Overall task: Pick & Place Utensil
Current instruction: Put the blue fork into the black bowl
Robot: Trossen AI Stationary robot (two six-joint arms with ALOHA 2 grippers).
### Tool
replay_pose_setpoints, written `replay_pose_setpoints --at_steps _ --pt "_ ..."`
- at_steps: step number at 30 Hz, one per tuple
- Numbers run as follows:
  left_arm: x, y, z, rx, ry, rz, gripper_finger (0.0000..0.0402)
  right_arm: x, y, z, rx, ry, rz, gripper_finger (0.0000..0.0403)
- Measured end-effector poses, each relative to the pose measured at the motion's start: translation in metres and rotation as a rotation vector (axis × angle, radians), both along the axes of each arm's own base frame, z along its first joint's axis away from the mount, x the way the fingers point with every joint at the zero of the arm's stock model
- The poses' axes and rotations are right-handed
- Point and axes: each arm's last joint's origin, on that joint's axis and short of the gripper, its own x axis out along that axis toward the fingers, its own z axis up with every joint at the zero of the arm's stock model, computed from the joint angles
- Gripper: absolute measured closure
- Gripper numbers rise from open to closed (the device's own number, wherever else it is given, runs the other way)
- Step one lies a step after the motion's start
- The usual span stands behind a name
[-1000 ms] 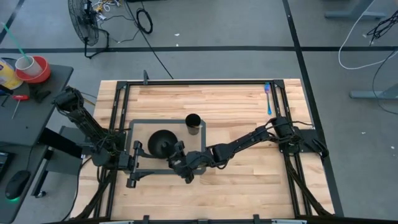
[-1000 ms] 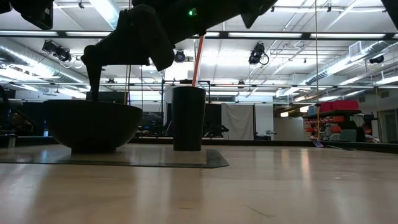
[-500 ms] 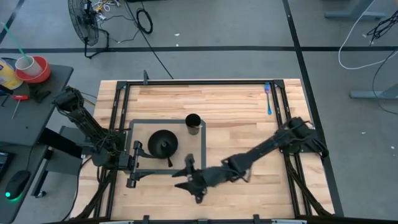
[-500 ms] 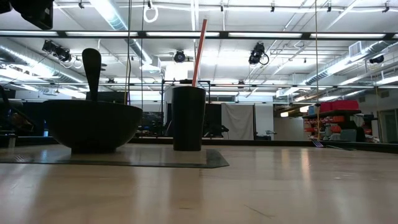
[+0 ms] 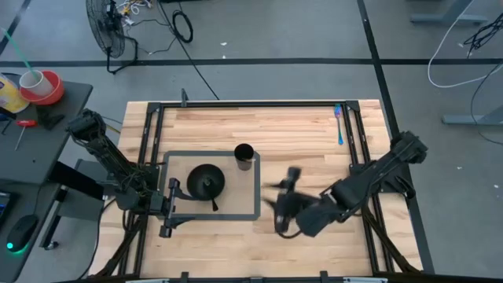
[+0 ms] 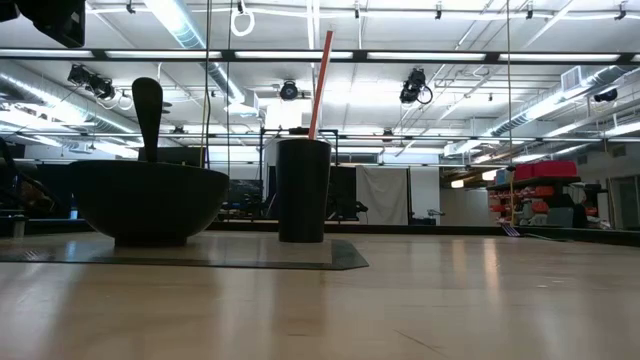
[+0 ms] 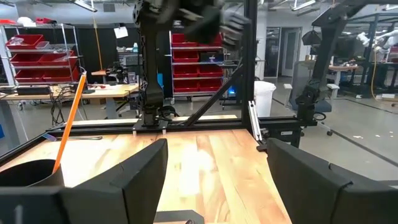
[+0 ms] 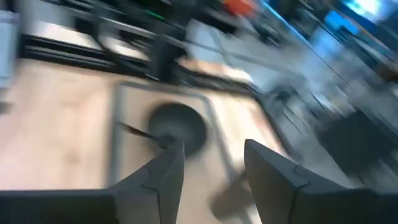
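Note:
A black bowl (image 5: 206, 181) sits on a grey mat (image 5: 256, 206). A black utensil stands in the bowl, its head inside and its handle (image 6: 148, 112) leaning on the rim and sticking out toward the near edge (image 5: 215, 204). In the right wrist view the bowl (image 8: 177, 124) and handle (image 8: 133, 131) show blurred. Behind the bowl stands a dark cup (image 5: 244, 156) with an orange straw (image 6: 320, 80). My right gripper (image 5: 278, 201) (image 8: 211, 168) hangs open above the table, right of the mat. My left gripper (image 5: 177, 206) (image 7: 216, 148) waits open at the mat's left edge.
A blue utensil (image 5: 339, 126) lies near the table's far right corner. Black frame rails (image 5: 251, 103) run around the table. Bare wood lies right of the mat and along the far side. The left wrist view shows the cup (image 7: 25, 174) and its straw (image 7: 68, 121) close by.
My right gripper was at the black utensil's handle over the bowl. It has drawn back toward the near edge, then swung fast toward the table's right and out of the low view. The utensil has stayed in the bowl with its handle sticking up.

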Motion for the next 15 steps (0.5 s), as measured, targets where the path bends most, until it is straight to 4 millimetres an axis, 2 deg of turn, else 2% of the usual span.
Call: replay_pose_setpoints --at_steps 5,10,12,15 --pt "0.0 0.0 0.0 -0.011 0.001 -0.002 0.0126 -0.03 -0.038 -0.001 0.012 0.025 -0.338 0.0234" --pt "0.0 0.0 0.0 -0.012 0.001 -0.01 0.0126 -0.061 -0.072 -0.001 0.011 -0.1 -0.645 0.0234" --pt "0.0 0.0 0.0 -0.012 0.0 -0.01 0.0126 -0.07 -0.086 0.001 0.039 -0.131 -0.732 0.0234" --pt "0.0 0.0 0.0 -0.012 0.0 -0.01 0.0126 -0.072 -0.107 0.001 0.121 -0.175 -0.845 0.0234"
